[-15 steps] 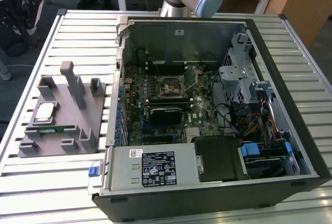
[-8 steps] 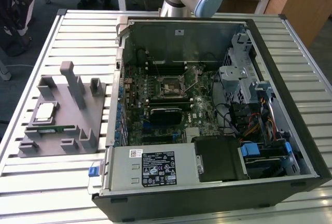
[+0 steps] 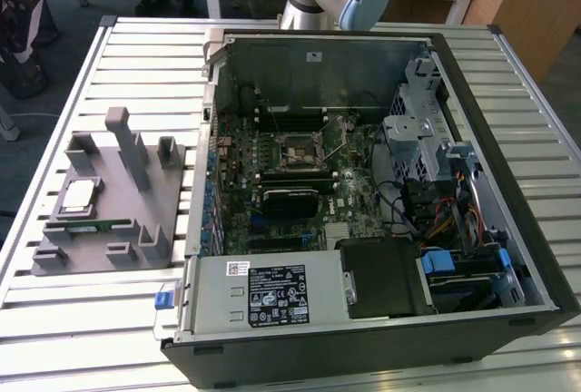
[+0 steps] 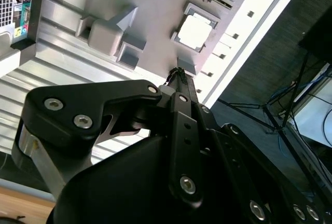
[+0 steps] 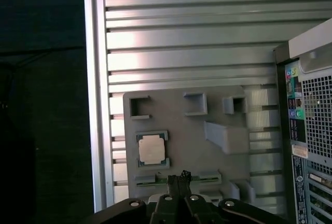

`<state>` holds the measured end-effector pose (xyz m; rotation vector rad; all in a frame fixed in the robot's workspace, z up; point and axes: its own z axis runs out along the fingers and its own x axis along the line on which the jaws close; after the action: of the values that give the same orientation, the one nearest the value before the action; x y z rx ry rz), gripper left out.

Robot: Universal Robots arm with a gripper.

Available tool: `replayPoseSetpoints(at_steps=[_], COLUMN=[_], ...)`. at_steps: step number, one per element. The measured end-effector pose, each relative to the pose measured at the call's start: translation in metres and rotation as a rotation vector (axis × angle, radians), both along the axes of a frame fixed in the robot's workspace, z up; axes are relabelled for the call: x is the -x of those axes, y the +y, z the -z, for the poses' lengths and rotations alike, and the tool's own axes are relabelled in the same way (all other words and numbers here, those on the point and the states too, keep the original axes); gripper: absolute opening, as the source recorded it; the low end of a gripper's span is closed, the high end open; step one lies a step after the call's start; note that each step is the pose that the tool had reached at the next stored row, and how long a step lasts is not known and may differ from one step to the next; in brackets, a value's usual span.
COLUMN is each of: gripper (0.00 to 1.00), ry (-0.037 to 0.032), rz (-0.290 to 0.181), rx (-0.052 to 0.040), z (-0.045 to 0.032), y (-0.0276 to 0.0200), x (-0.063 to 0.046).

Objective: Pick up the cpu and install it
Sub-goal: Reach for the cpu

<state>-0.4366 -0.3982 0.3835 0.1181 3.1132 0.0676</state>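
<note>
Cpu (image 3: 78, 196) is being kept flat in a recess of the grey tray (image 3: 116, 200). Gripper (image 5: 182, 175) is being held well away from it, jaws pinched together, empty. Chip is being judged light, stiff, underside fragile; opposite edges are being favoured for gripping.

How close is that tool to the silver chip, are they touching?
Apart. In the first wrist view the tool ends clear of the cpu, with bare grey tray showing between them.
</note>
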Motion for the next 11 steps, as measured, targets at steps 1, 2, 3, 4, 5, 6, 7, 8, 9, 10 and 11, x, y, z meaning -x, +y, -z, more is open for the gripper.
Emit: replayPoseSetpoints(at_steps=[1, 2, 3, 4, 5, 6, 7, 8, 9, 10, 11], gripper=[0.11, 0.11, 0.11, 0.11, 0.11, 0.11, 0.11, 0.11, 0.11, 0.11, 0.11], ry=[0.0000, 0.0000, -0.0002, -0.0002, 0.0000, -0.0001, -0.0001, -0.0001, 0.0000, 0.0000, -0.0001], rz=[0.000, 0.000, 0.000, 0.000, 0.000, 0.000, 0.000, 0.000, 0.000, 0.000, 0.000], rx=[0.0000, 0.0000, -0.0001, -0.0001, 0.0000, 0.0000, 0.0000, 0.0000, 0.0001, 0.0000, 0.0000], z=[0.0001, 0.0002, 0.0004, 0.0005, 0.0005, 0.0007, 0.0008, 0.0009, 0.0009, 0.0011, 0.0012], y=[0.0000, 0.0000, 0.0000, 0.0000, 0.0000, 0.0000, 0.0000, 0.0000, 0.0000, 0.0000, 0.0000], x=[0.003, 0.005, 0.007, 0.009, 0.011, 0.013, 0.015, 0.016, 0.018, 0.020, 0.021])
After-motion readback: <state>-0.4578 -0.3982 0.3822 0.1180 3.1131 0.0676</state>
